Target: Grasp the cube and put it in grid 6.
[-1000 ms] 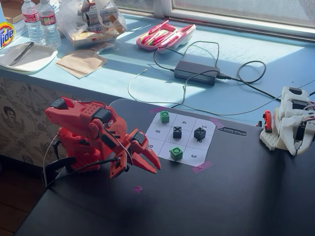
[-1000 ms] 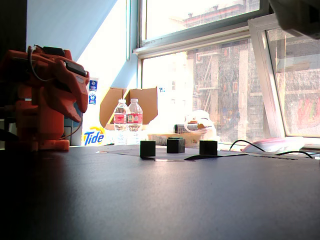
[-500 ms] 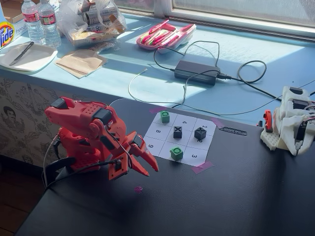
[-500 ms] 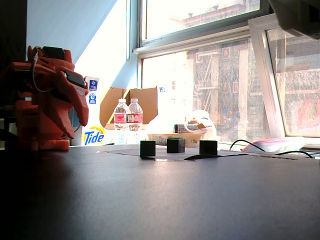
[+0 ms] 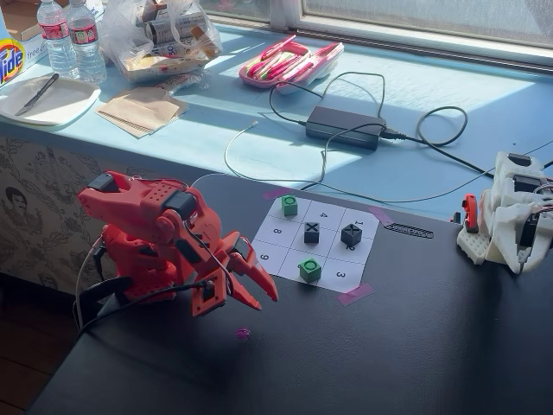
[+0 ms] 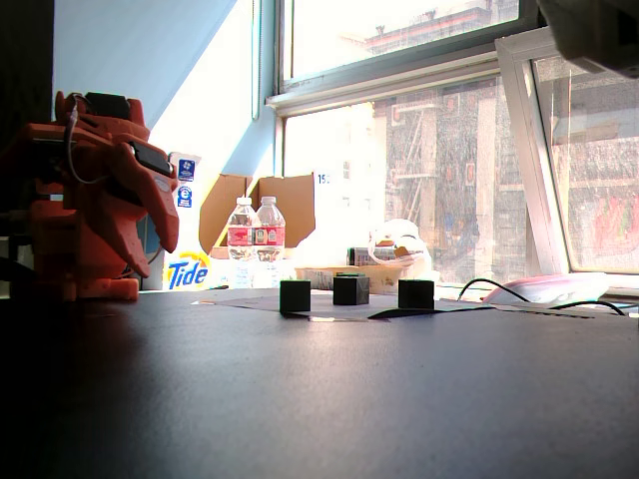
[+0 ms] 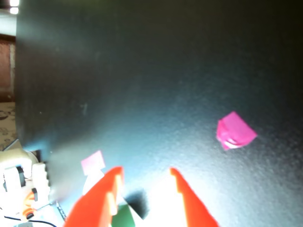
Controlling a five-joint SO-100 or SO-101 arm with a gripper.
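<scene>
In a fixed view, a green cube stands on the paper grid, in the near-row cell between the printed 9 and 3. That cell is grid 6, and the cube covers its digit. A second green cube sits in the far left corner cell. My red gripper hangs open and empty above the dark table, left of the grid and apart from the cubes. In the wrist view the gripper frames a green cube at the bottom edge. The low fixed view shows the gripper pointing down.
Two black X cubes occupy the grid's middle row. A pink tape scrap lies on the table below the gripper. A white arm stands at the right edge. Cables and a power brick lie on the sill behind.
The gripper has drawn back a little to the left, away from the grid, and opened slightly. The cubes have not moved.
</scene>
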